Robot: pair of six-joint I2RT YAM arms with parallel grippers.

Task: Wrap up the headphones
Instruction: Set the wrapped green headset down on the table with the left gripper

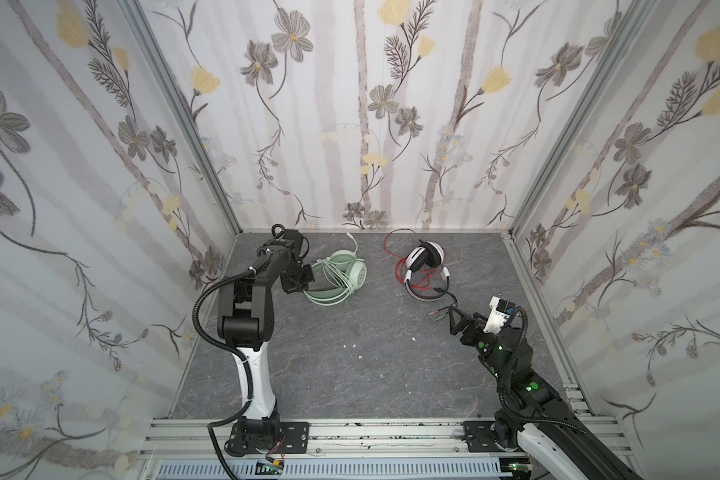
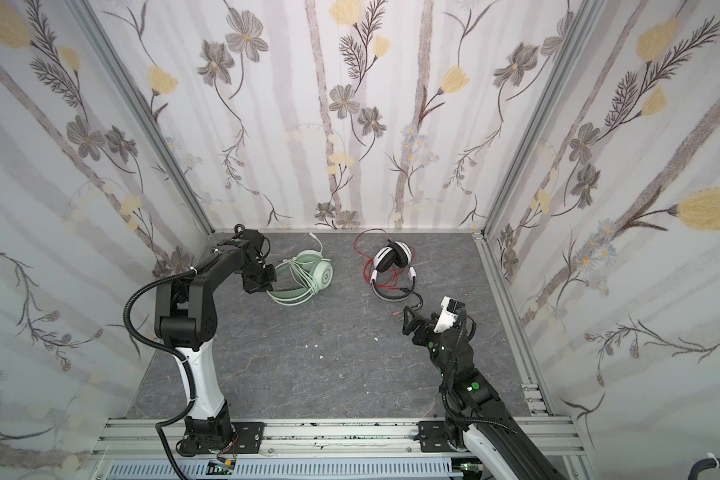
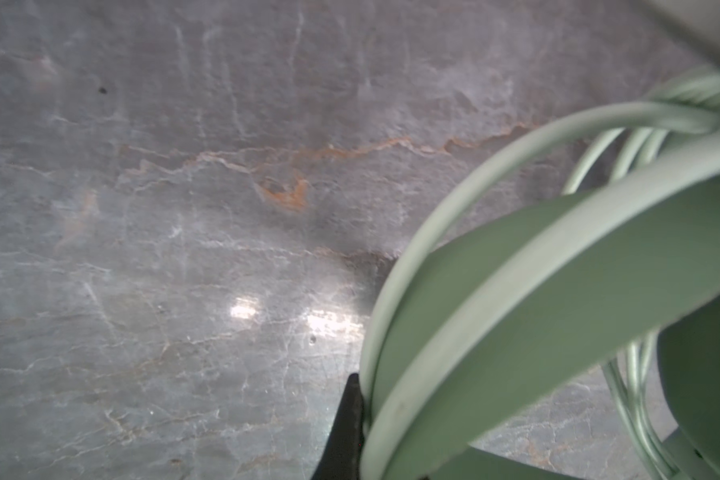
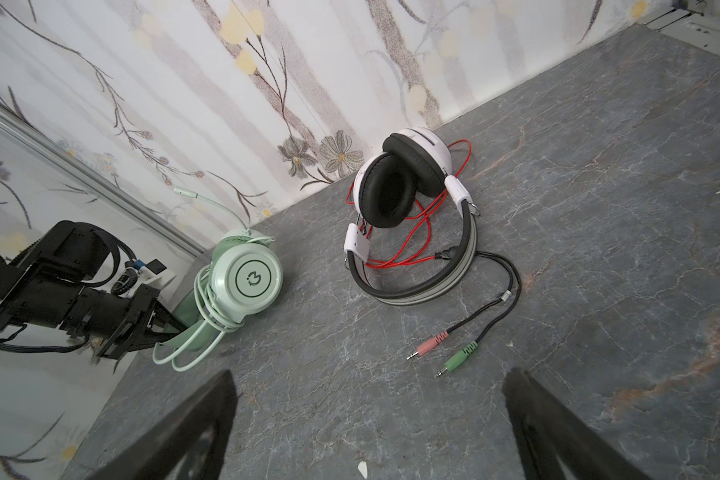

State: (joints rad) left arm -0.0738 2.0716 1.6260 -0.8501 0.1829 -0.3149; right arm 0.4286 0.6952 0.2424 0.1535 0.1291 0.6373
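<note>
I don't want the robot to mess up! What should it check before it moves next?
1. The left gripper is shut on the mint-green headphones, at the headband: ok.
2. The pale cord is wound round them: ok, though some loops sag.
3. The right gripper is open and empty: ok.
4. The red cord of the white-and-black headphones is wrapped: not ok, it lies loose.
5. The plugs lie free on the table, ahead of the right gripper: ok.
</note>
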